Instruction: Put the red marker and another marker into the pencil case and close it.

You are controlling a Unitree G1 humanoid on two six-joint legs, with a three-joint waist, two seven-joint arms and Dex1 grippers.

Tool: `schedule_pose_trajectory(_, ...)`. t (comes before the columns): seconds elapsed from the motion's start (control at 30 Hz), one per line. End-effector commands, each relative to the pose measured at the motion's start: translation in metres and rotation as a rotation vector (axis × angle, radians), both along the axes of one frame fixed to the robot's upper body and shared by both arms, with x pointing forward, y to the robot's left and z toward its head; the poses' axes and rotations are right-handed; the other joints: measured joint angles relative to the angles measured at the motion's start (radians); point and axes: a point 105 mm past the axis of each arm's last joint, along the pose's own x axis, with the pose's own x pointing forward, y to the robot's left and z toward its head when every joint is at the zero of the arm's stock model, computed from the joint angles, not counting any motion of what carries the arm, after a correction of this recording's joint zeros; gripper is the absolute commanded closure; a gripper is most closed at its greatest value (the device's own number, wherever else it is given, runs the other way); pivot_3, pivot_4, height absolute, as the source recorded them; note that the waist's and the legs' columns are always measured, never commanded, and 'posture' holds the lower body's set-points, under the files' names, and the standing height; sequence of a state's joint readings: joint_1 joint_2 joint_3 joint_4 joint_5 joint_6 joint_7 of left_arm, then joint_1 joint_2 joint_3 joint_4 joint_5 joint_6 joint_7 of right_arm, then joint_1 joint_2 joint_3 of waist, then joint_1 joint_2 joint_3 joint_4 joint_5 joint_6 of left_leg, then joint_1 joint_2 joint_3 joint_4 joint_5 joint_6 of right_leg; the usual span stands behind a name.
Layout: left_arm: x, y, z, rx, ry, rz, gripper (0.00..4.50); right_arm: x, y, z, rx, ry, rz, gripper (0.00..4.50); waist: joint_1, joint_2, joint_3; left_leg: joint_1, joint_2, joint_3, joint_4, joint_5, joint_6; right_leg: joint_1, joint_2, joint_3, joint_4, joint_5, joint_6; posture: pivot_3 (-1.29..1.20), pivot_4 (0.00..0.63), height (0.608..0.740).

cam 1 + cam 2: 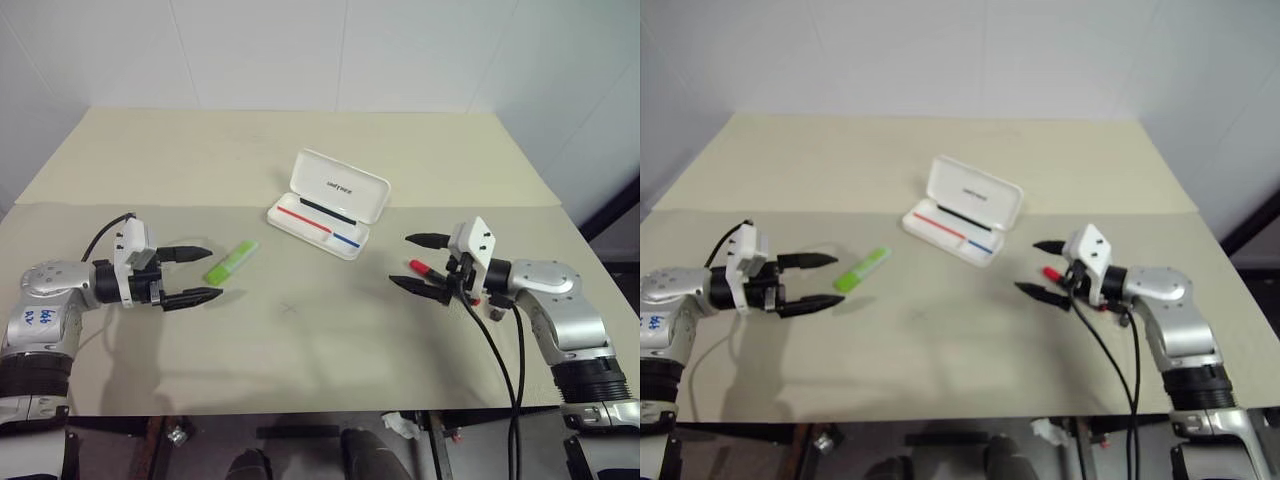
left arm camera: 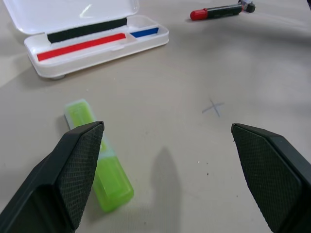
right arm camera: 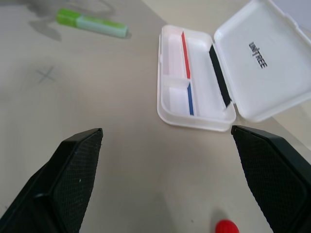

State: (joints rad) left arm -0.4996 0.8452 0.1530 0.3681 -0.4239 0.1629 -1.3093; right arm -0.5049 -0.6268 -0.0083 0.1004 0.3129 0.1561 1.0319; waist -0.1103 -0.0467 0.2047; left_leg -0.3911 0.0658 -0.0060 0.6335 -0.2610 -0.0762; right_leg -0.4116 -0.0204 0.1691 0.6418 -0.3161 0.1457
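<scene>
Pencil case (image 1: 328, 203): open, mid-bench (image 1: 300, 340), tray empty. Red marker (image 1: 424, 268): lying under right gripper (image 1: 420, 262), apparently untouched. Green highlighter (image 1: 231, 261): beside left gripper (image 1: 192, 273). Both grippers spread, empty. Advice: lower squarely, pinch marker mid-body.

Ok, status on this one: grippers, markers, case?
Left gripper and right gripper open, empty. Green highlighter and red marker on table. Pencil case open, nothing blocking.

Open white pencil case (image 1: 330, 205) between green highlighter (image 1: 231, 261) and red marker (image 1: 428, 270).
</scene>
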Motion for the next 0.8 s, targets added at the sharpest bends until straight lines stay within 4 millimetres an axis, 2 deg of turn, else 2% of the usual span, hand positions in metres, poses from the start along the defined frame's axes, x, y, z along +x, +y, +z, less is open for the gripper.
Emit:
schedule_pose_trajectory(0.03,-0.002,0.0,0.017,0.023,-0.051,-0.017,0.02,-0.002,0.005,0.019,0.052,-0.07,0.004,0.0,0.0,0.0,0.0,0.0,0.0,0.0,0.0,0.0,0.0,0.0,0.0,0.0,0.001,0.0,0.0,0.0,0.15,0.74)
schedule_pose_trajectory(0.17,-0.002,-0.002,0.016,0.016,-0.064,-0.011,0.02,0.002,0.01,0.012,0.064,-0.07,-0.004,0.0,0.001,0.0,0.0,0.0,0.0,0.0,0.002,0.0,0.0,0.0,0.0,0.0,0.002,0.0,0.0,0.0,0.15,0.74)
schedule_pose_trajectory(0.3,-0.009,-0.007,0.014,-0.011,-0.054,-0.019,0.02,0.011,0.023,0.012,0.046,-0.068,-0.031,0.0,-0.002,0.0,0.0,0.0,0.0,0.0,0.002,0.0,0.0,0.0,0.0,0.0,0.002,0.0,0.0,0.0,0.15,0.74)
schedule_pose_trajectory(0.4,-0.018,-0.007,0.013,-0.037,-0.047,-0.013,0.02,0.016,0.036,0.007,0.013,-0.047,-0.047,0.0,-0.005,0.0,0.0,0.0,0.001,0.0,0.002,0.0,0.0,-0.001,0.001,0.001,0.003,0.0,0.0,0.0,0.15,0.74)
schedule_pose_trajectory(0.53,-0.027,-0.002,0.015,-0.063,-0.06,0.01,0.02,0.018,0.058,-0.007,-0.12,0.061,-0.039,0.0,-0.003,0.0,0.0,0.0,0.001,-0.001,0.001,0.0,0.0,-0.002,0.001,0.0,0.004,-0.001,-0.001,0.0,0.15,0.74)
schedule_pose_trajectory(0.6,-0.027,-0.001,0.017,-0.075,-0.074,0.032,0.02,0.02,0.069,-0.004,-0.129,0.061,-0.013,0.0,-0.001,0.0,0.0,0.0,0.001,-0.001,0.002,0.0,0.0,-0.002,0.001,0.0,0.004,-0.001,-0.001,0.0,0.15,0.74)
schedule_pose_trajectory(0.8,-0.033,-0.001,0.024,-0.084,-0.101,0.061,0.02,0.044,0.092,0.0,-0.176,0.049,-0.001,0.0,-0.004,0.0,0.0,0.0,0.001,0.0,0.001,0.0,0.0,-0.002,0.001,0.0,0.003,-0.001,-0.001,0.0,0.15,0.74)
